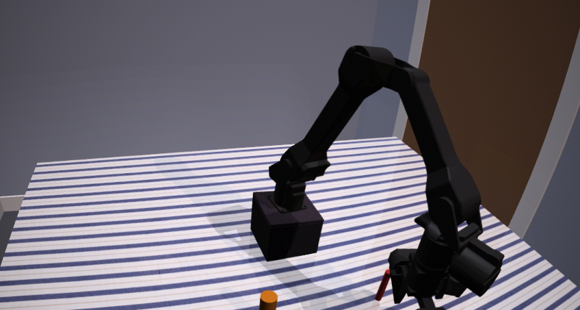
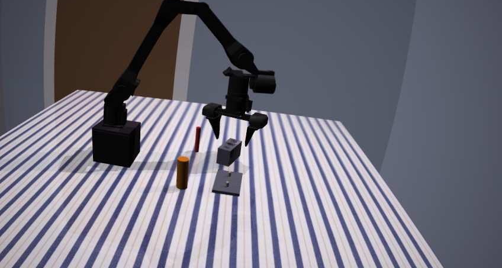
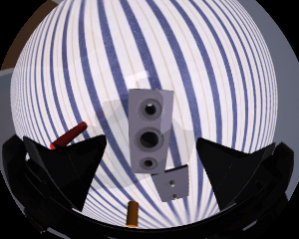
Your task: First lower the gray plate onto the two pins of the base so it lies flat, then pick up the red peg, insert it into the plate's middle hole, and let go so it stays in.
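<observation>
The gray plate [image 2: 225, 157] [image 3: 150, 122], a thick block with three holes facing up, stands on the striped cloth behind the base in the exterior view. The flat gray base [image 2: 234, 184] [image 3: 164, 189] has two short upright pins, both bare. The red peg [image 1: 382, 285] [image 2: 197, 139] [image 3: 69, 135] stands upright left of the plate in the exterior view. My gripper [image 2: 231, 142] [image 3: 151, 141] is wide open and empty, pointing down above the plate. In the wrist view its fingertips lie on either side of the plate, level with the middle hole. The top view does not show plate or base.
An orange cylinder [image 1: 268, 300] [image 2: 182, 173] [image 3: 133, 214] stands upright left of the base in the exterior view. The arm's black mounting block [image 1: 291, 237] [image 2: 112, 145] is farther left. The striped table [image 1: 101, 233] [image 2: 299, 212] carries everything.
</observation>
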{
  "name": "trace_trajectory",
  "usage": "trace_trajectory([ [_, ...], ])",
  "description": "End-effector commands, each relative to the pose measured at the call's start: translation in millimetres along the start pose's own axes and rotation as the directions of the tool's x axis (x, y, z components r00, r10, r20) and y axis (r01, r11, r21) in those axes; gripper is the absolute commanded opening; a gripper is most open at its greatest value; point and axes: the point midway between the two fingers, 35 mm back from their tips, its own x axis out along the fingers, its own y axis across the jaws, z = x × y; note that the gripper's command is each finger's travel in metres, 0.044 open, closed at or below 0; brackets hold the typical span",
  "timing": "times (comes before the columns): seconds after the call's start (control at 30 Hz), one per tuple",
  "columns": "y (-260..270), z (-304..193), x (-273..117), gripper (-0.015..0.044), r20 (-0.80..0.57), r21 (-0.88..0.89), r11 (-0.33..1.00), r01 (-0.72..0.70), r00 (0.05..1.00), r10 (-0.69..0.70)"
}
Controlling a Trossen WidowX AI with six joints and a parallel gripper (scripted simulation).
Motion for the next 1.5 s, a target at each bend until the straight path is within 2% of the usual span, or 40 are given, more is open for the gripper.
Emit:
trace_trajectory([
  [0.0, 2, 0, 9, 0.0440, 0.000, -0.005, 1.000, -0.010, 1.000, 0.010],
  [0.87, 3, -1, 49, 0.0440, 0.000, -0.005, 1.000, -0.010, 1.000, 0.010],
  [1.27, 3, -1, 49, 0.0125, 0.000, -0.005, 1.000, -0.010, 1.000, 0.010],
  [1.47, 3, -1, 49, 0.0085, 0.000, -0.005, 1.000, -0.010, 1.000, 0.010],
])
